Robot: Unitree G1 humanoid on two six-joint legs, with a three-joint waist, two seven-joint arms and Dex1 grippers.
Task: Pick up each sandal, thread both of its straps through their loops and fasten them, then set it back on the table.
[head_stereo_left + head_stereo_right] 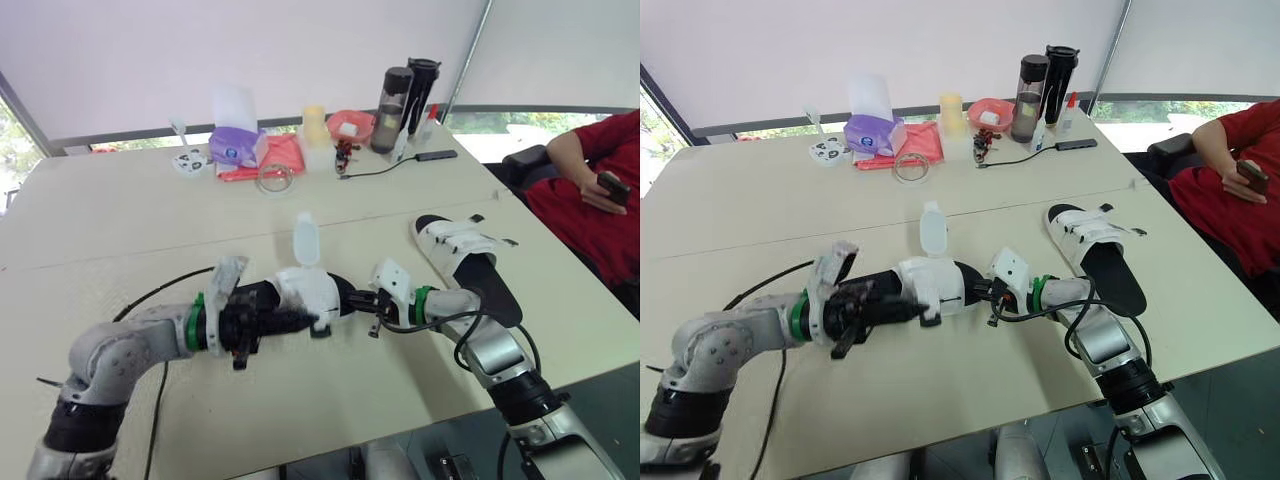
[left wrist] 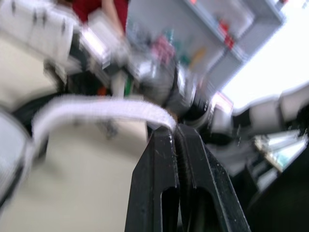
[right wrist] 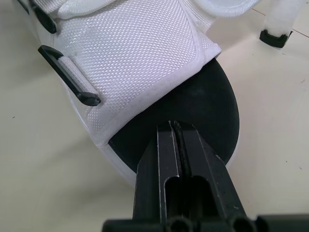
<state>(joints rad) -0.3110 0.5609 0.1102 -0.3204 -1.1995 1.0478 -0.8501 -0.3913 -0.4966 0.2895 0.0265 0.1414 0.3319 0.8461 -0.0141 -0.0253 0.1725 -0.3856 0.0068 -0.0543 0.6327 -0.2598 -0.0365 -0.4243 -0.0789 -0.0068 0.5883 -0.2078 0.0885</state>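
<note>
One white-strapped sandal with a black sole (image 1: 300, 292) lies across the middle of the table between my two grippers. One of its white straps (image 1: 305, 238) stands upright. My left gripper (image 1: 300, 318) reaches over its heel side and is shut on the end of another white strap (image 2: 96, 108). My right gripper (image 1: 362, 300) is at the toe, shut, its fingertips (image 3: 166, 130) resting against the black toe of the sole (image 3: 203, 106). The second sandal (image 1: 465, 258) lies flat on the table to the right, straps across its front.
Along the far edge stand two dark bottles (image 1: 405, 95), a pink bowl (image 1: 350, 122), a purple tissue box (image 1: 235, 145), a red cloth (image 1: 275, 160) and a tape roll (image 1: 275, 178). A person in red (image 1: 600, 190) sits at the right. A black cable (image 1: 160, 290) trails left.
</note>
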